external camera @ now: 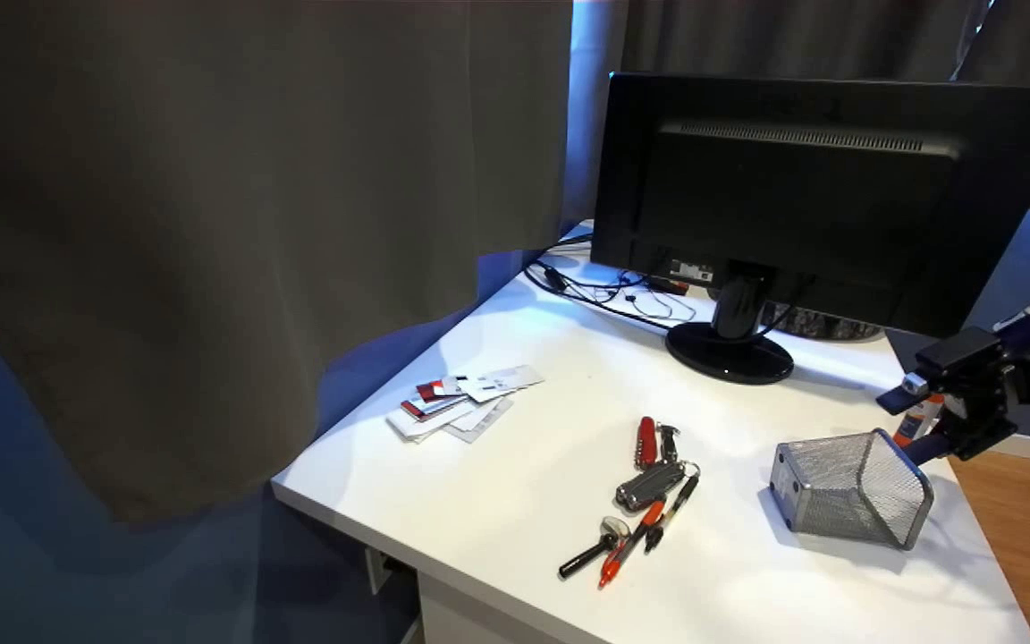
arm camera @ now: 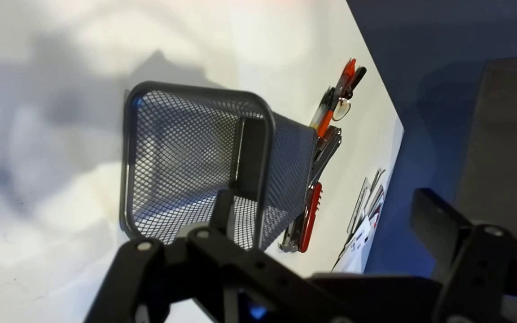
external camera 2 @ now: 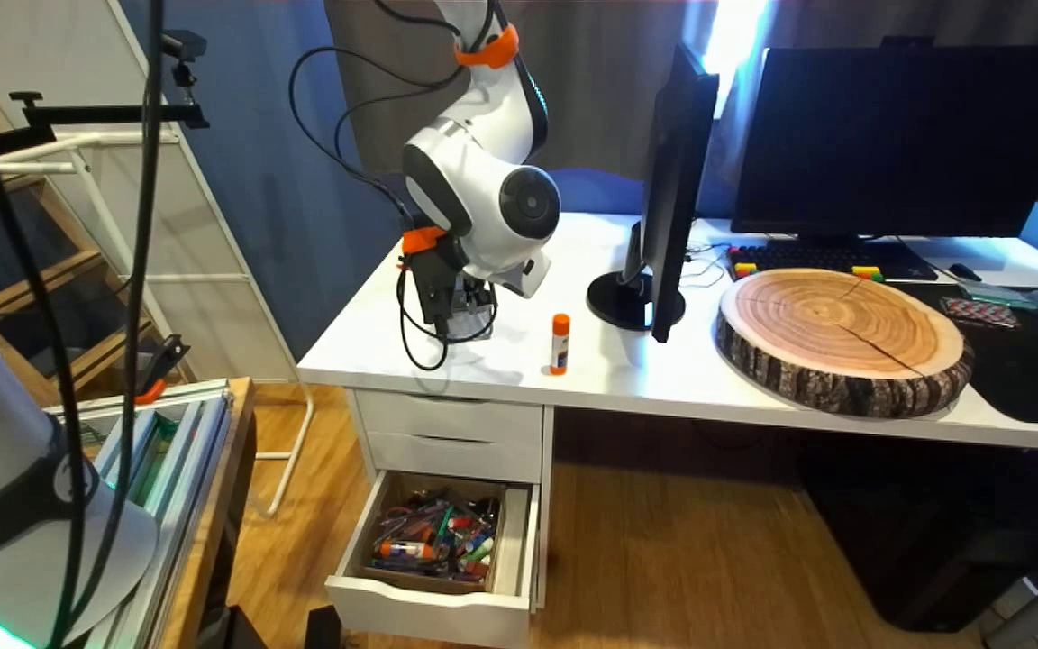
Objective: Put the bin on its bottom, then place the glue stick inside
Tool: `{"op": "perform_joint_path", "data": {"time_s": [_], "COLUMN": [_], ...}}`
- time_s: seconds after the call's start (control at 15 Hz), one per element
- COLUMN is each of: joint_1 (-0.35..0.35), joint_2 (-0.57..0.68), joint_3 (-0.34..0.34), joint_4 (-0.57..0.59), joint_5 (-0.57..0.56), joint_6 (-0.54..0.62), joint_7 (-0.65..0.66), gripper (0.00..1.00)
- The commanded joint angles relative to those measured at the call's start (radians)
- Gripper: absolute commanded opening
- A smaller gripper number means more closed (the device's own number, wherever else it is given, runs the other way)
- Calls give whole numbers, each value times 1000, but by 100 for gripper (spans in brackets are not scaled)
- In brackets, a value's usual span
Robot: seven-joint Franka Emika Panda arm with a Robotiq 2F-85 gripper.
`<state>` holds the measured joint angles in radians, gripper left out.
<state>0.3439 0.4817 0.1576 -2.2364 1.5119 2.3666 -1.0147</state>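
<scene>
The grey wire-mesh bin [external camera: 848,487] lies on its side on the white desk, its open mouth toward my gripper. In the wrist view the bin [arm camera: 186,157] shows its mouth facing the camera. In an exterior view it is partly hidden behind the wrist and cables. My gripper [external camera: 910,426] is open and empty, its fingers well apart in the wrist view [arm camera: 328,215]. One finger overlaps the mouth near the rim; I cannot tell whether it is inside. The white glue stick with orange cap [external camera 2: 559,344] stands upright, apart from the gripper. It is out of the wrist view.
A black monitor [external camera: 823,197] stands behind the bin. Pens, a red pocket knife [external camera: 646,443] and other tools lie beside the bin. Several cards [external camera: 470,402] lie farther off. A drawer [external camera 2: 433,604] is open below. A wood slab [external camera 2: 830,311] is beyond the monitor.
</scene>
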Motion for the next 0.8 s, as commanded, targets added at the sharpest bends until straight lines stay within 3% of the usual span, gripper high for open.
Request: {"op": "perform_joint_path", "data": {"time_s": [0.0,0.13,0.73], "joint_1": [-17,-20,-31], "joint_2": [61,77,84], "joint_3": [13,12,3], "joint_4": [55,66,74], "joint_5": [-1,1,-10], "joint_6": [0,-2,6], "joint_7": [21,23,78], "gripper": [100,74,10]}}
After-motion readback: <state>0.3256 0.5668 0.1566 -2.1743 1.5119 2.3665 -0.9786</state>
